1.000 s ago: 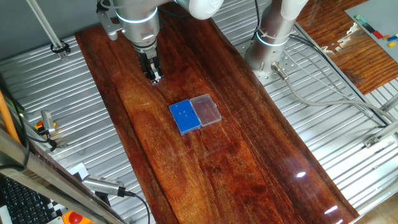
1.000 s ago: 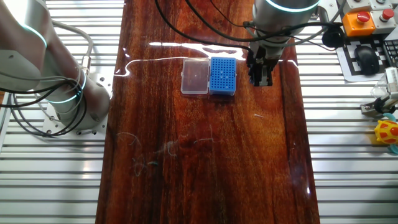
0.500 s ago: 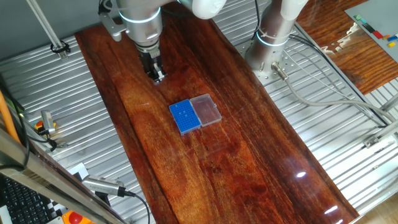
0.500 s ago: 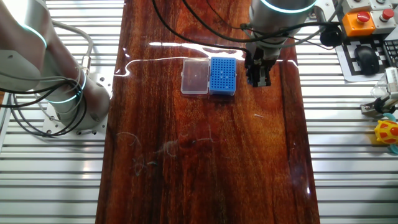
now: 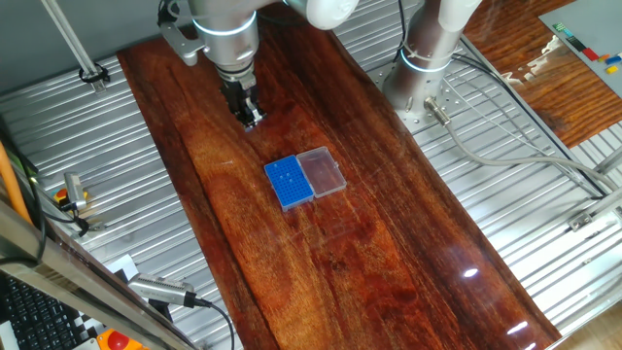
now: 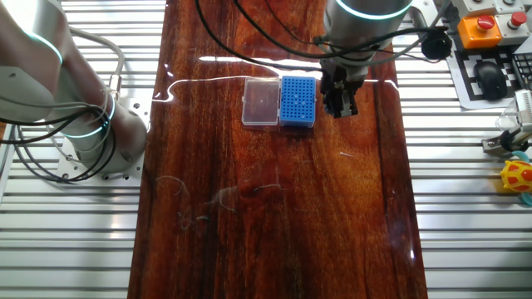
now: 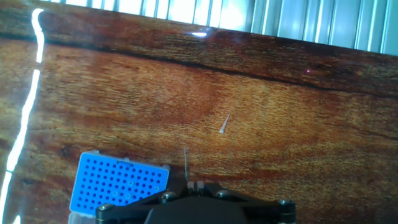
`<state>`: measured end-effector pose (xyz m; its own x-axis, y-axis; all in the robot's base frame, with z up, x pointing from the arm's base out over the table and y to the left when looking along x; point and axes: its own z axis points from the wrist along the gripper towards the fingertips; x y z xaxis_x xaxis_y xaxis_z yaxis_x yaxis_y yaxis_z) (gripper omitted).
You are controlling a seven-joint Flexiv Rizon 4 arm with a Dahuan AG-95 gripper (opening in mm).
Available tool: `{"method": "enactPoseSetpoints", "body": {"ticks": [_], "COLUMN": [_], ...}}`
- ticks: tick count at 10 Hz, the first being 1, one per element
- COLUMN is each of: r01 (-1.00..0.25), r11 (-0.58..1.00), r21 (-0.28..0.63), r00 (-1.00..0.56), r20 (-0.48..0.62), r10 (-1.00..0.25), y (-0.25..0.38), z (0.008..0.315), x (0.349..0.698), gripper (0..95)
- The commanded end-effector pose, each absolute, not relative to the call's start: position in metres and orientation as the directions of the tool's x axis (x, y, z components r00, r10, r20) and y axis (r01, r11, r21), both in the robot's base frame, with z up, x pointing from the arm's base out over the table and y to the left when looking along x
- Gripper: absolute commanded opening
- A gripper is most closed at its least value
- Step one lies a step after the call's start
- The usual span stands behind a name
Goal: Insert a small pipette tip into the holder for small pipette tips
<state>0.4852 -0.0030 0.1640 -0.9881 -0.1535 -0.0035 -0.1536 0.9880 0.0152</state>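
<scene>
The holder for small pipette tips [image 5: 290, 182] is a small blue box with a grid of holes, joined to a clear lid [image 5: 322, 172]. It also shows in the other fixed view [image 6: 298, 100] and at the lower left of the hand view [image 7: 118, 183]. My gripper [image 5: 251, 122] hangs above the wood beside the holder's blue side [image 6: 341, 108]. Its jaws are closed [image 7: 196, 185] on a thin small pipette tip [image 7: 185, 160] that sticks out from between them. A second loose tip [image 7: 224, 124] lies on the wood beyond.
The dark wooden board [image 5: 369, 243] lies on a ribbed metal table [image 6: 474, 208]. The arm's base [image 5: 428, 58] stands at the board's far side. A keyboard and a red stop button [image 6: 482, 25] sit off the board. The loose tip also shows in the other fixed view [image 6: 345, 154].
My gripper has moved a short way sideways toward the blue holder, still shut on the tip. The holder and the loose tip have not moved.
</scene>
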Motion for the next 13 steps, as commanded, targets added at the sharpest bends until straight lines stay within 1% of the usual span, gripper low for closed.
{"method": "enactPoseSetpoints", "body": {"ticks": [1, 3, 6, 7, 8, 10, 12, 13], "r01": [0.069, 0.090, 0.073, 0.062, 0.038, -0.050, -0.045, -0.013], "r11": [0.997, 0.996, 0.997, 0.998, 0.999, 0.998, 0.999, 1.000], "r21": [0.024, 0.023, 0.021, 0.021, 0.019, 0.022, 0.022, 0.016], "r00": [-0.998, -0.996, -0.997, -0.998, -0.999, -0.999, -0.999, -1.000], "r20": [0.001, 0.003, 0.011, 0.014, 0.015, 0.009, 0.016, 0.020], "r10": [0.069, 0.090, 0.072, 0.061, 0.038, -0.051, -0.046, -0.014], "y": [-0.010, -0.021, -0.040, -0.042, -0.042, -0.042, -0.041, -0.041], "z": [0.160, 0.157, 0.157, 0.158, 0.158, 0.162, 0.163, 0.163], "x": [0.494, 0.504, 0.530, 0.533, 0.533, 0.527, 0.526, 0.526], "gripper": [0.0, 0.0, 0.0, 0.0, 0.0, 0.0, 0.0, 0.0]}}
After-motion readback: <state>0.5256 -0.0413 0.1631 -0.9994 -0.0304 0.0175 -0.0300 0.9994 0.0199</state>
